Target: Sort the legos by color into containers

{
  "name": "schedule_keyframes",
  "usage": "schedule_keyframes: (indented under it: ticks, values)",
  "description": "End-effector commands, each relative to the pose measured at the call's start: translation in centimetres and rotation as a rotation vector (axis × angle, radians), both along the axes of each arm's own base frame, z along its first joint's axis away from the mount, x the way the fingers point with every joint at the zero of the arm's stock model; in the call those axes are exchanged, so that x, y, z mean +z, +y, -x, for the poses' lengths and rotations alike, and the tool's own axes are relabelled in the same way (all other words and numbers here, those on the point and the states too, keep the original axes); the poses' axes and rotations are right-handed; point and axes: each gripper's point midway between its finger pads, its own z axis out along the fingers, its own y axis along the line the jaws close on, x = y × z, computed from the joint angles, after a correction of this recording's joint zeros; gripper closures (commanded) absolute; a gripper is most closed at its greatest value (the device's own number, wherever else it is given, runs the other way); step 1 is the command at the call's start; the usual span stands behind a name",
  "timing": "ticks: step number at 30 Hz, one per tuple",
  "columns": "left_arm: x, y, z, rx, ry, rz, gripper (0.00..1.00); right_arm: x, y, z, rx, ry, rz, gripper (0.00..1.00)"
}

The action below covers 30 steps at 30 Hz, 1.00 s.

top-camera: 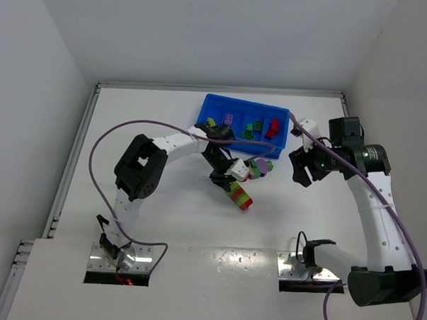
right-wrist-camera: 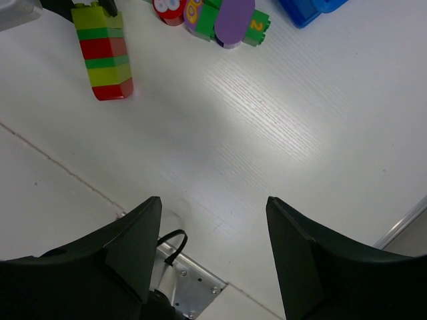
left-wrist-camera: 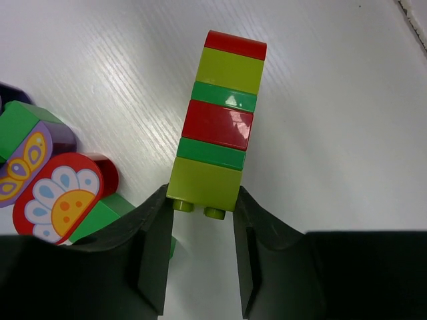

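- Left wrist view: the left claw (left-wrist-camera: pixel 202 193) straddles the near yellow-green end of a striped stick (left-wrist-camera: pixel 217 127). One finger stands at each side face, and the brick's two studs point back into the gap.
- The fingers are touching the brick and pressing it. Only the fingertips overlap the end brick.
- The stick is tilted, its near end raised off the white surface (left-wrist-camera: pixel 320 100), and runs straight ahead of the claw. From the claw outward its bands are yellow-green, green, red, green, yellow-green and red.
- Just left of the claw sit loose pieces, a red flower-printed brick (left-wrist-camera: pixel 63 197) and a green and purple butterfly brick (left-wrist-camera: pixel 23 150). The flower brick almost touches the left finger.
- The step in hand appears to be securing the stick. A good grip probably means keeping centred so the stick does not swivel, and staying squeezed.
- The left finger should stay off the flower brick.
- The right claw (right-wrist-camera: pixel 213 253) is spread wide over bare surface, with the stick ahead and to its left. It is free to take the far red end, since the mixed colours must be pulled apart before sorting.
- The blue tray (top-camera: pixel 214 107) lies beyond the left claw and already holds a few pieces.
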Motion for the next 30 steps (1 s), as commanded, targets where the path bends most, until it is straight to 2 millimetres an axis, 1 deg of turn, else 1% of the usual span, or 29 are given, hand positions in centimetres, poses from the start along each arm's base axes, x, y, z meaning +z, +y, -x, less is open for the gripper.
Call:
schedule_keyframes:
  ticks: [1,2,3,4,5,6,7,8,9,10,11,12,13,14,15,17,18,20,21,22,23,25,26,27,29,30]
  values:
    - [-0.1,-0.1,-0.3,-0.014,0.010,0.030,0.67,-0.1,0.3,-0.3,-0.007,0.001,-0.025,0.36]
    - [0.0,-0.2,-0.1,-0.009,0.024,0.035,0.74,-0.4,0.6,-0.1,0.001,0.011,-0.036,0.33]
    - [0.8,-0.1,-0.6,0.017,0.043,0.069,0.77,-0.6,1.2,0.2,0.014,0.029,-0.073,0.31]
    - [1.1,0.1,-0.7,0.040,0.072,0.078,0.80,-1.0,1.7,0.5,0.027,0.046,-0.094,0.30]
    - [2.3,0.2,-1.4,0.093,0.117,0.116,0.83,-1.1,2.2,0.6,0.035,0.054,-0.124,0.28]
    - [3.4,0.2,-2.3,0.124,0.121,0.156,0.83,-1.3,3.5,1.3,0.075,0.081,-0.190,0.26]
    - [4.0,0.5,-2.5,0.181,0.181,0.160,0.85,-1.4,4.2,1.3,0.086,0.088,-0.232,0.25]
    - [4.8,1.2,-3.6,0.230,0.202,0.183,0.86,-1.0,5.6,1.7,0.132,0.096,-0.309,0.23]
    - [6.2,1.2,-3.7,0.249,0.233,0.224,0.86,-1.4,6.3,1.9,0.154,0.117,-0.349,0.23]
    - [7.1,1.3,-4.3,0.270,0.243,0.252,0.86,-1.3,6.9,1.5,0.178,0.104,-0.383,0.22]
    - [7.7,1.8,-4.4,0.309,0.311,0.261,0.86,-1.0,8.1,1.6,0.226,0.105,-0.435,0.22]
    - [8.6,2.1,-4.5,0.321,0.328,0.274,0.86,-1.3,8.6,0.7,0.252,0.081,-0.449,0.22]
    - [9.3,2.0,-4.2,0.322,0.345,0.285,0.86,-0.9,9.0,0.3,0.271,0.053,-0.467,0.20]
    - [9.9,2.3,-4.3,0.340,0.370,0.289,0.86,-1.5,9.5,-0.1,0.271,0.085,-0.501,0.20]
    - [10.1,2.3,-4.2,0.342,0.386,0.291,0.86,-1.5,9.6,-0.8,0.268,0.079,-0.504,0.19]
    - [11.4,2.3,-3.9,0.336,0.375,0.310,0.86,-0.8,10.4,-2.1,0.304,0.054,-0.527,0.18]
    - [11.6,2.2,-3.8,0.330,0.383,0.318,0.86,-1.1,10.5,-2.8,0.303,0.060,-0.527,0.18]
    - [12.5,2.3,-3.6,0.335,0.383,0.322,0.86,-0.3,11.0,-3.9,0.324,0.030,-0.526,0.16]
    - [12.7,2.3,-3.5,0.328,0.391,0.331,0.86,-0.2,11.4,-4.3,0.338,0.024,-0.526,0.13]
    - [13.2,2.3,-3.3,0.321,0.388,0.343,0.86,-0.7,11.9,-4.6,0.339,0.055,-0.529,0.10]
    - [13.2,2.3,-3.3,0.327,0.398,0.338,0.86,-0.3,12.0,-5.4,0.344,0.038,-0.529,0.08]
    - [14.0,2.1,-2.8,0.313,0.383,0.348,0.86,-0.2,12.8,-5.7,0.369,0.039,-0.529,0.06]
    - [14.0,2.1,-2.8,0.313,0.383,0.348,0.86,-0.1,13.0,-6.4,0.369,0.039,-0.529,0.06]
    - [14.0,1.8,-2.5,0.302,0.385,0.346,0.86,-0.1,13.4,-6.4,0.382,0.044,-0.529,0.05]
    - [14.4,1.8,-2.4,0.300,0.378,0.351,0.86,0.3,14.3,-6.6,0.413,0.043,-0.536,0.05]
    - [14.6,1.7,-2.5,0.298,0.371,0.356,0.86,0.1,14.4,-6.9,0.410,0.052,-0.536,0.05]
